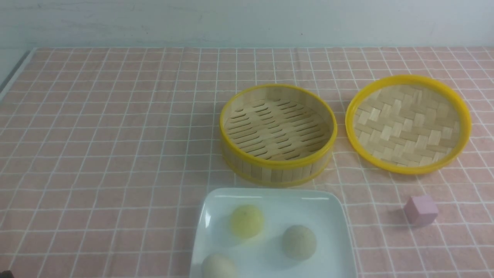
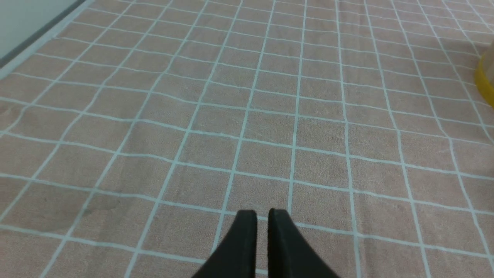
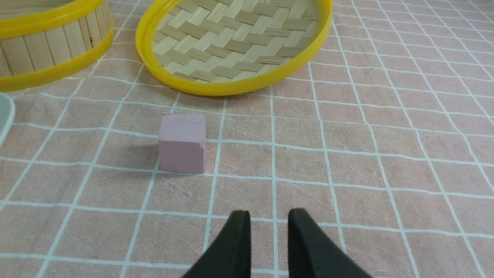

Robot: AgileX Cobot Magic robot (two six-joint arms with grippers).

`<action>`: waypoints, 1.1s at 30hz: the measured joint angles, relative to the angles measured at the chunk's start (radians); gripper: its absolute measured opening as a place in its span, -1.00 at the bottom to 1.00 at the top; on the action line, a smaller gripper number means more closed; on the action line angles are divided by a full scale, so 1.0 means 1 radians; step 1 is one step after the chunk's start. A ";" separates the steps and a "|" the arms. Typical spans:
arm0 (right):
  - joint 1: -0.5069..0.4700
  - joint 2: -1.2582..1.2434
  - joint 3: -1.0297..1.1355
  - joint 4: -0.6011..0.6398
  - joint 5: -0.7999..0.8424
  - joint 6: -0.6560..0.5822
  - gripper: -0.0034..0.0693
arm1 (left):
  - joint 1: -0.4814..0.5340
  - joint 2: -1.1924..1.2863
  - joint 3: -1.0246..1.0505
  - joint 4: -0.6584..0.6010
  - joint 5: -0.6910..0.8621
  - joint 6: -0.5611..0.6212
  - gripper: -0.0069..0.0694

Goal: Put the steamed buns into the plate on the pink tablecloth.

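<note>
Three steamed buns [image 1: 299, 242] — two grey-beige, one yellowish — lie apart in the one white plate [image 1: 332, 216] at the pink tablecloth [image 1: 115, 154]'s near edge. Behind it stand one steamer [image 1: 278, 170] and one lid [image 1: 408, 123], with one pink cube [image 1: 420, 209] nearby. The left gripper [image 2: 262, 213] is parted by a sliver, the right gripper [image 3: 269, 214] wider — both grasping nothing.

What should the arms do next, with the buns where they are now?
Probably nothing but hold both arms back: all three steamed buns sit on the plate, the steamer is empty, and neither gripper holds anything.
</note>
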 joint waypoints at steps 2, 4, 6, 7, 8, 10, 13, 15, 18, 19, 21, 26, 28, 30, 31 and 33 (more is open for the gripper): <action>0.000 0.000 0.000 0.000 0.000 0.000 -0.42 | 0.000 0.000 0.000 0.001 0.000 0.000 -0.61; 0.000 0.000 0.000 0.000 0.000 0.000 -0.41 | 0.000 0.000 0.000 0.001 0.000 0.000 -0.60; 0.000 0.000 0.000 0.000 0.000 0.000 -0.41 | 0.000 0.000 0.000 0.001 0.000 0.000 -0.59; 0.000 0.000 0.000 0.000 0.000 0.000 -0.41 | 0.000 0.000 0.000 0.001 0.000 0.000 -0.59; 0.000 0.000 0.000 0.000 0.000 0.000 -0.40 | 0.000 0.000 0.000 0.001 0.000 0.000 -0.59; 0.000 0.000 0.000 0.000 0.000 0.000 -0.39 | 0.000 0.000 0.000 0.001 0.000 0.000 -0.59; 0.000 0.000 0.000 0.000 0.000 0.000 -0.39 | 0.001 0.000 0.000 0.001 0.000 0.000 -0.58; 0.000 0.000 0.000 0.000 0.000 0.000 -0.39 | 0.002 0.000 0.000 0.001 0.000 0.000 -0.58; 0.000 0.000 0.000 0.000 0.000 0.000 -0.37 | 0.002 0.000 0.000 0.001 0.000 0.000 -0.57; 0.000 0.000 0.000 0.000 0.000 0.000 -0.37 | 0.002 0.000 0.000 0.001 0.000 0.000 -0.57; 0.000 0.000 0.000 0.000 0.000 0.000 -0.36 | 0.002 0.000 0.000 0.001 0.000 0.000 -0.56; 0.000 0.000 0.000 0.000 0.000 0.000 -0.34 | 0.002 0.000 0.000 0.001 0.000 0.000 -0.54; 0.000 0.000 0.000 0.000 0.000 0.000 -0.33 | 0.002 0.000 0.000 0.001 0.000 0.000 -0.54; 0.000 0.000 0.000 0.000 0.000 0.000 -0.33 | 0.002 0.000 0.000 0.001 0.000 0.000 -0.53; 0.000 0.000 0.000 0.000 0.000 0.000 -0.32 | 0.002 0.000 0.000 0.001 0.000 0.000 -0.53; 0.000 0.000 0.000 0.000 0.000 0.000 -0.32 | 0.002 0.000 0.000 0.003 0.000 0.000 -0.52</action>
